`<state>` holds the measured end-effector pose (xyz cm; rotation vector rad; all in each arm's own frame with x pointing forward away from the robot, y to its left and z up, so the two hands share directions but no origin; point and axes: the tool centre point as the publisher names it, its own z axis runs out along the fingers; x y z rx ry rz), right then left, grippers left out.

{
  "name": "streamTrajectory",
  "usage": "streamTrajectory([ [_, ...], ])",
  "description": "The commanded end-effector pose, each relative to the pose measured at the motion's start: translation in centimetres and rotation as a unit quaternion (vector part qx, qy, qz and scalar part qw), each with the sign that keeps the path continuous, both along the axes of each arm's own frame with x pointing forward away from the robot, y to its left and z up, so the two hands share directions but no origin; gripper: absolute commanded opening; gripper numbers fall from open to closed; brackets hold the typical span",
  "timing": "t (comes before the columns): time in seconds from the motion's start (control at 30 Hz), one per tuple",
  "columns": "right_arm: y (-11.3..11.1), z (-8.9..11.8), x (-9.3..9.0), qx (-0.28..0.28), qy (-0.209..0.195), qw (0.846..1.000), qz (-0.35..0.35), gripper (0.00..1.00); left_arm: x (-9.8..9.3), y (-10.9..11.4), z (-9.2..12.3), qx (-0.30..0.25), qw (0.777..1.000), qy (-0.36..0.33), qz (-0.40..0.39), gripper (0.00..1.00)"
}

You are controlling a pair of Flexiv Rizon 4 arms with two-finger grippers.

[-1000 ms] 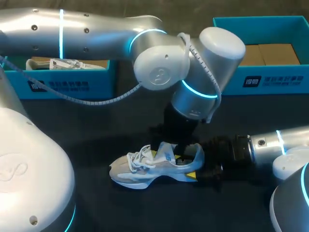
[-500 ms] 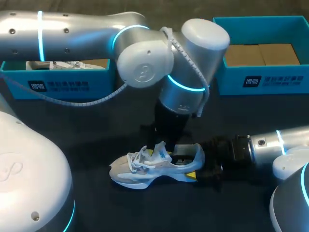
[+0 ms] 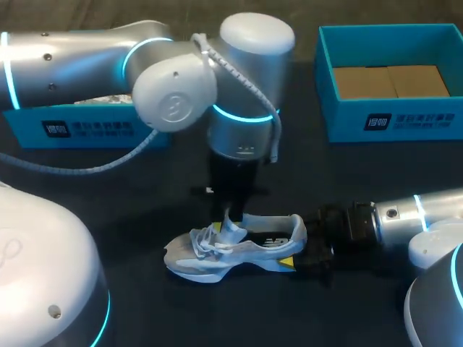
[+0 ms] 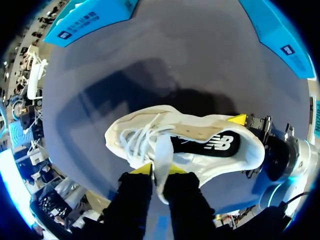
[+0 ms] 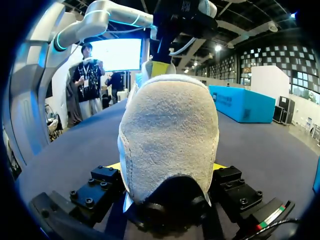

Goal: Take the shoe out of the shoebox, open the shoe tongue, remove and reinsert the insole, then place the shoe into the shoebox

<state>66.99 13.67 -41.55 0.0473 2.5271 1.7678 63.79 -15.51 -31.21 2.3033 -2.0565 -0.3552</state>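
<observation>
The shoe [image 3: 235, 249] rests on its sole on the dark table [image 3: 145, 181], out of the shoebox [image 3: 448, 43], on the robot's side of that box and off to its left. The toe points away from the shoebox and the heel is the end nearer to it. It is a pale grey-white trainer with a chunky, wavy sole, white laces [image 4: 137, 140] loose over the front, and a suede-like, rough-textured heel that fills the right wrist view. Inside lies a black insole [image 4: 207, 145] with a white mark printed on it, open to view along the mouth of the shoe. The tongue [image 4: 162, 160] is white and stands pulled up out of the opening.

The left gripper [image 4: 159, 170] hangs straight down, farther from the shoebox than the heel, with its two yellow tips pinched close on the upper end of the tongue. The right gripper [image 5: 167, 166] lies low over the table on the shoebox's near side, with the heel clamped between its fingers, one yellow tip on each flank.

The shoebox is blue with a brown cardboard floor; a second blue box [image 3: 87, 130] stands well to its left, behind the left arm
</observation>
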Motion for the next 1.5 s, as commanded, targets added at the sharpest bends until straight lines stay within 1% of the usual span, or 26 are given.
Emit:
streamTrajectory([
  [0.03, 0.1, 0.0, 0.0, -0.002, 0.0, 1.0, 0.0, 0.0, 0.2, 1.4, -0.3, -0.075, 0.997, 0.001, 0.0, 0.0],
  [0.1, 0.1, 0.0, 0.0, -0.002, 0.0, 1.0, 0.0, 0.0, 0.5, 2.0, -0.6, -0.086, 0.996, 0.002, -0.001, 0.0],
  [0.27, 0.1, 0.0, 0.0, -0.002, 0.0, 1.0, 0.0, 0.0, 1.0, 3.7, -1.0, -0.153, 0.988, 0.009, -0.024, 0.0],
  [0.5, 0.1, 0.0, 0.0, -0.002, 0.0, 1.0, 0.0, 0.0, 1.2, 5.3, -1.4, -0.208, 0.977, 0.01, -0.037, 0.0],
  [0.63, 0.1, 0.0, 0.0, -0.002, 0.0, 1.0, 0.0, 0.0, 1.1, 6.2, -2.0, -0.236, 0.971, 0.013, -0.048, 0.0],
  [0.83, 0.1, 0.0, 0.0, -0.002, 0.0, 1.0, 0.0, 0.0, 1.2, 7.2, -3.2, -0.251, 0.967, 0.02, -0.042, 0.0],
  [0.97, 0.1, 0.0, 0.0, -0.002, 0.0, 1.0, 0.0, 0.0, 1.2, 7.3, -3.3, -0.252, 0.967, 0.021, -0.042, 0.0],
  [1.0, 0.1, 0.0, 0.0, -0.002, 0.0, 1.0, 0.0, 0.0, 1.1, 8.2, -4.1, -0.252, 0.967, 0.027, -0.036, 0.0],
  [1.07, 0.1, 0.0, 0.0, -0.002, 0.0, 1.0, 0.0, 0.0, 1.0, 8.5, -4.5, -0.25, 0.967, 0.027, -0.036, 0.0],
  [1.33, 0.1, 0.0, 0.0, -0.002, 0.0, 1.0, 0.0, 0.0, 0.9, 9.3, -5.1, -0.247, 0.968, 0.032, -0.029, 0.0],
  [1.37, 0.1, 0.0, 0.0, -0.002, 0.0, 1.0, 0.0, 0.0, 0.8, 9.4, -5.1, -0.248, 0.968, 0.033, -0.029, 0.06],
  [1.4, 0.1, 0.0, 0.0, -0.002, 0.0, 1.0, 0.0, 0.0, 0.8, 9.6, -4.9, -0.248, 0.968, 0.032, -0.03, 0.19],
  [1.43, 0.1, 0.0, 0.0, -0.002, 0.0, 1.0, 0.0, 0.0, 0.7, 9.7, -4.7, -0.249, 0.967, 0.031, -0.032, 0.27],
  [1.47, 0.1, 0.0, 0.0, -0.002, 0.0, 1.0, 0.0, 0.0, 0.6, 9.9, -4.5, -0.249, 0.967, 0.027, -0.035, 0.39],
  [1.5, 0.1, 0.0, 0.0, -0.002, 0.0, 1.0, 0.0, 0.0, 0.6, 10.0, -4.1, -0.251, 0.967, 0.023, -0.039, 0.47],
])
